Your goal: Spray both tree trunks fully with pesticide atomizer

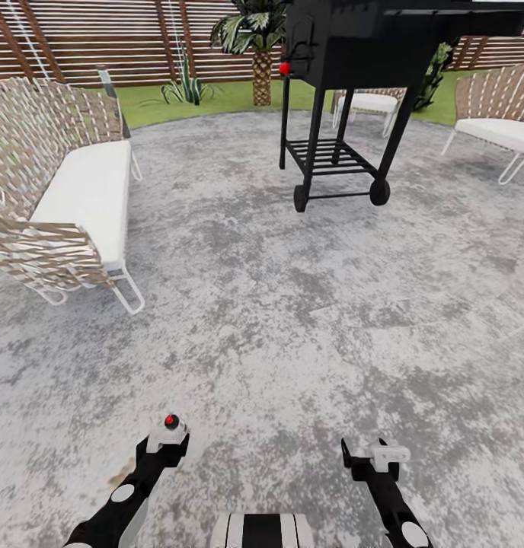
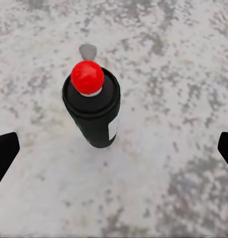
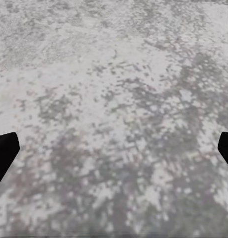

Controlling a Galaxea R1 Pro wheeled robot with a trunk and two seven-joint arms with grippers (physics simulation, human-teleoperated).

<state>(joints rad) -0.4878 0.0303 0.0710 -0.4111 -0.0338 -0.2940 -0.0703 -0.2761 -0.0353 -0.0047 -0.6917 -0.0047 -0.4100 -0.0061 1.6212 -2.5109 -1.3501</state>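
The pesticide atomizer (image 2: pixel 92 106), a small black bottle with a round red top, stands upright on the grey speckled floor (image 1: pixel 292 304). My left gripper (image 2: pixel 114 151) hangs above it, open, one dark fingertip (image 2: pixel 4 153) on each side and well apart from the bottle. From the head, the atomizer's red top (image 1: pixel 170 421) peeks out just past my left gripper (image 1: pixel 164 445) at the bottom left. My right gripper (image 1: pixel 376 457) is at the bottom right, and the right gripper (image 3: pixel 114 151) is open over bare paving. A palm tree is in view.
A wicker bench (image 1: pixel 64 198) with a white cushion stands at the left. A black wheeled grill (image 1: pixel 346 91) is ahead, with wicker chairs (image 1: pixel 498 122) behind and to the right. Lawn (image 1: pixel 209 99), a palm (image 1: pixel 258 46) and the slat fence (image 1: pixel 102 38) lie beyond the paving.
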